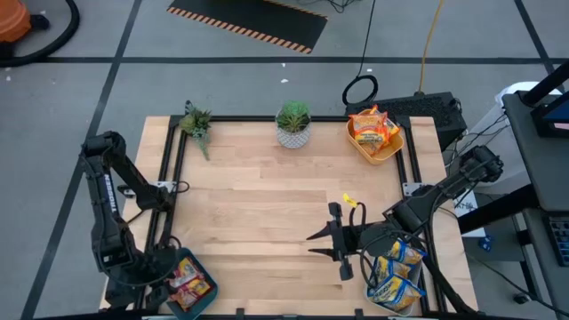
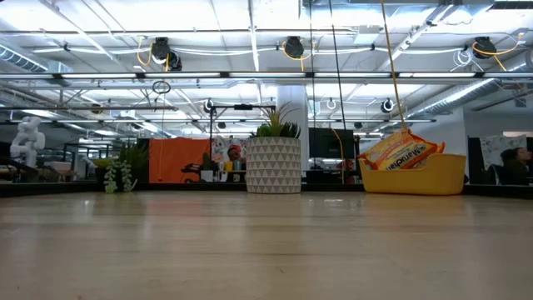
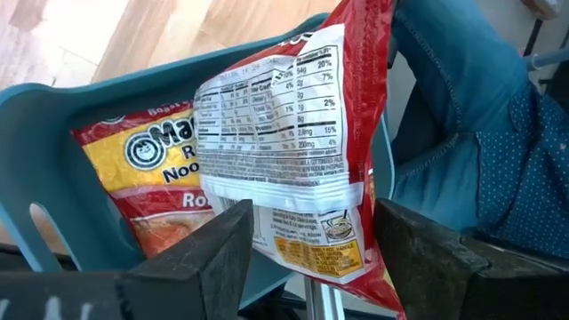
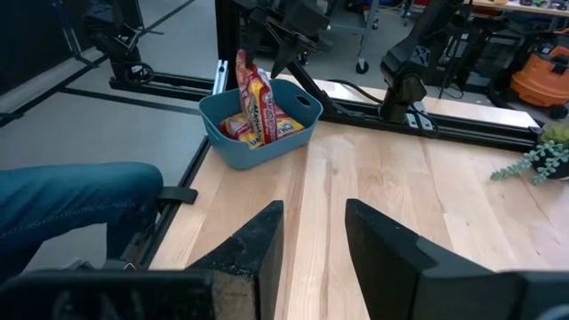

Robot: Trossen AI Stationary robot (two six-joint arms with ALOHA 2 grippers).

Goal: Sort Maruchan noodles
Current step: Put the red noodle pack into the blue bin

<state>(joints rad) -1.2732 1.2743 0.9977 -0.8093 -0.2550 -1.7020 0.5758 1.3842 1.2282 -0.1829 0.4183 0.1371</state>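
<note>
While the left gripper (image 3: 307,258) hung over the teal bin (image 1: 188,286) at the near left corner of the tabletop (image 1: 267,213), its fingers (image 3: 200,262) stood apart on either side of a red noodle packet (image 3: 293,151) that stood on end in the bin, its printed back toward the wrist camera; whether the fingers touched it could not be told. A second red and yellow packet (image 3: 147,178) lay flatter in the same bin behind it. The right gripper (image 4: 307,240) hovered above the near right part of the tabletop, its fingers parted with nothing between them. Orange packets (image 1: 372,129) sat heaped in the yellow bin (image 1: 384,153) at the far right corner, and blue-and-yellow packets (image 1: 396,276) filled a pale bin (image 1: 377,300) at the near right corner. Two potted plants (image 1: 292,124) stood along the far edge. A leg in blue jeans (image 3: 471,133) showed beside the teal bin.
</note>
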